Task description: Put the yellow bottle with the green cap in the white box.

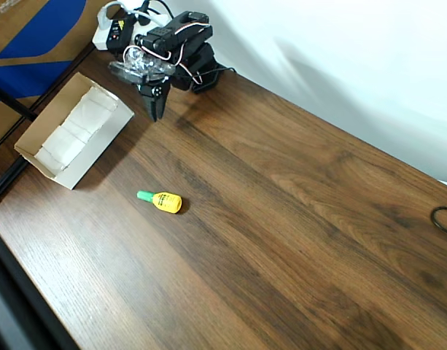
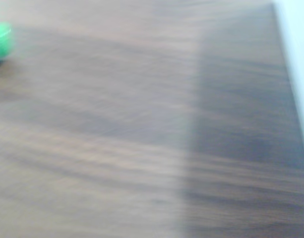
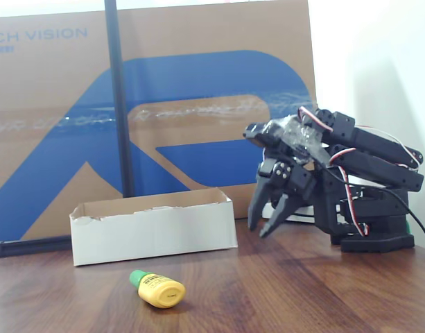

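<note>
The yellow bottle with the green cap (image 1: 165,200) lies on its side on the brown wood table, cap pointing left in the overhead view. It is also in the fixed view (image 3: 160,290), in front of the white box (image 3: 153,232). The white box (image 1: 77,127) stands open-topped at the table's left, with white paper-like pieces showing inside it. My black gripper (image 1: 156,103) hangs near the arm's base, to the right of the box and well behind the bottle. The gripper (image 3: 261,227) points down, fingers slightly apart and holding nothing. In the blurred wrist view, the green cap (image 2: 0,39) sits at the left edge.
A big brown-and-blue cardboard (image 3: 198,104) stands behind the box, with a black pole (image 3: 118,104) in front of it. A white power strip (image 1: 110,33) lies by the arm's base. A black cable (image 1: 445,219) loops at the right edge.
</note>
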Motion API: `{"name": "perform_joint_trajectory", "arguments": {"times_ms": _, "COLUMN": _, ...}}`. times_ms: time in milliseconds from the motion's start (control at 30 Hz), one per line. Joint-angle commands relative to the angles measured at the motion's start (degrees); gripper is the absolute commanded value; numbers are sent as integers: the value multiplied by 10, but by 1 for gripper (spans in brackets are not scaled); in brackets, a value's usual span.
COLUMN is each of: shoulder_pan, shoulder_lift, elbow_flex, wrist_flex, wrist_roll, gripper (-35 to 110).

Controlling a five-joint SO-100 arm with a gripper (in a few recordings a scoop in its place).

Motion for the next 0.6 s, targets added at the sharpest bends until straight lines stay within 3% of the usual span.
{"name": "perform_joint_trajectory", "arguments": {"times_ms": 0, "shoulder_pan": -7, "shoulder_lift": 15, "elbow_flex": -43, "wrist_flex": 20, "wrist_roll": -10, "gripper": 3}}
{"name": "perform_joint_trajectory", "arguments": {"times_ms": 200, "shoulder_pan": -15, "shoulder_lift": -14, "elbow_flex": -79, "wrist_flex": 15, "wrist_roll": -11, "gripper": 7}}
{"name": "perform_joint_trajectory", "arguments": {"times_ms": 567, "shoulder_pan": -58, "shoulder_lift": -247, "elbow_flex": -180, "wrist_flex": -41, "wrist_roll": 1, "gripper": 11}}
